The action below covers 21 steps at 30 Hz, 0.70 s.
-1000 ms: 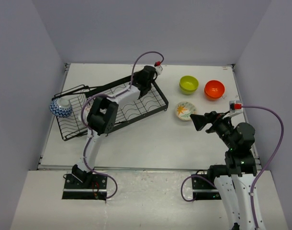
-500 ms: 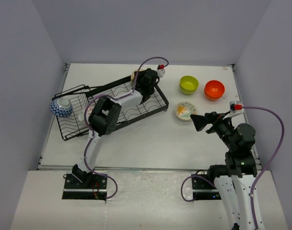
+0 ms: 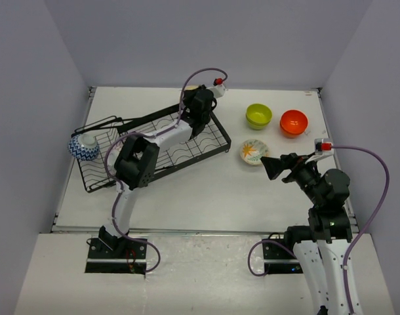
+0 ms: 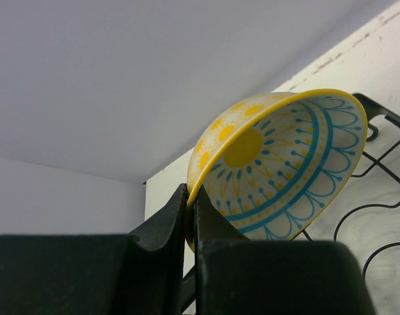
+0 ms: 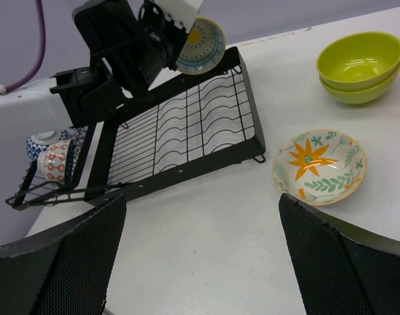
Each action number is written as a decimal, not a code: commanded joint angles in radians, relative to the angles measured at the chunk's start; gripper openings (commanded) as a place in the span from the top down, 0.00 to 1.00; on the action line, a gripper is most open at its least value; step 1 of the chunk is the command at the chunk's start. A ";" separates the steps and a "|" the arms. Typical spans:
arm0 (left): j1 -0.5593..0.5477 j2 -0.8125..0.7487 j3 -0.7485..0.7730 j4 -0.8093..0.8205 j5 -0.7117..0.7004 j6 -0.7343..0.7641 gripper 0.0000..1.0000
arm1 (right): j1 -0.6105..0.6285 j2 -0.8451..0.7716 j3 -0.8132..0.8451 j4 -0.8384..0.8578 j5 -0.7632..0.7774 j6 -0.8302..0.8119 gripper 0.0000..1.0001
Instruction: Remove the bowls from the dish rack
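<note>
The black wire dish rack (image 3: pixel 187 149) lies on the left half of the table. My left gripper (image 4: pixel 189 195) is shut on the rim of a cream bowl (image 4: pixel 285 164) with teal rings and yellow suns, held tilted above the rack's far right corner (image 5: pixel 201 36). A blue-and-white bowl (image 3: pixel 83 147) and a red-and-white patterned bowl (image 5: pixel 54 161) sit in the rack's basket end. My right gripper (image 5: pixel 201 203) hangs open over bare table, right of the rack, with nothing between its fingers.
Stacked lime green bowls (image 3: pixel 258 116), an orange-red bowl (image 3: pixel 294 123) and a cream bowl with an orange flower (image 3: pixel 252 152) stand on the table's right side. The flower bowl is just beyond my right gripper (image 3: pixel 269 167). Walls enclose the table.
My left gripper has risen and shifted slightly toward the far edge with the cream bowl in it. The right arm has not moved.
</note>
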 commanded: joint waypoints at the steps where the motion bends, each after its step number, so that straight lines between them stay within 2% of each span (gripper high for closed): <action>1: -0.009 -0.107 0.049 0.023 0.016 -0.104 1.00 | -0.003 0.003 -0.006 0.038 -0.021 -0.012 0.01; 6: -0.009 -0.138 0.056 -0.061 0.038 -0.215 1.00 | -0.003 0.006 -0.008 0.043 -0.025 -0.012 0.01; 8: -0.009 -0.171 0.069 -0.145 0.045 -0.327 1.00 | -0.003 0.012 -0.008 0.052 -0.033 -0.009 0.01; 10: -0.008 -0.214 0.072 -0.228 0.103 -0.510 1.00 | -0.003 0.026 -0.009 0.061 -0.048 -0.003 0.01; 11: -0.006 -0.274 0.053 -0.334 0.131 -0.601 1.00 | -0.003 0.031 -0.009 0.072 -0.065 0.006 0.01; 12: 0.000 -0.309 0.027 -0.370 0.236 -0.779 1.00 | -0.002 0.047 -0.006 0.076 -0.073 0.012 0.01; 13: 0.001 -0.395 -0.019 -0.374 0.298 -0.863 1.00 | -0.003 0.058 -0.005 0.096 -0.085 0.025 0.01; 14: 0.002 -0.441 -0.144 -0.353 0.350 -0.931 1.00 | -0.002 0.073 -0.002 0.107 -0.105 0.026 0.03; 15: 0.000 -0.481 -0.208 -0.332 0.401 -1.051 1.00 | 0.001 0.096 0.021 0.103 -0.148 0.028 0.05; 16: 0.000 -0.551 -0.264 -0.298 0.485 -1.110 1.00 | 0.011 0.153 0.042 0.054 -0.134 0.019 0.07; 17: -0.002 -0.579 -0.361 -0.275 0.525 -1.208 1.00 | 0.059 0.181 0.087 0.029 -0.057 0.003 0.07; 19: -0.009 -0.653 -0.447 -0.206 0.611 -1.298 1.00 | 0.151 0.260 0.133 -0.035 0.101 -0.049 0.06; 20: -0.021 -0.679 -0.490 -0.183 0.630 -1.335 1.00 | 0.263 0.287 0.183 -0.054 0.182 -0.064 0.05; 21: -0.031 -0.702 -0.562 -0.163 0.645 -1.396 1.00 | 0.311 0.317 0.207 -0.066 0.302 -0.075 0.05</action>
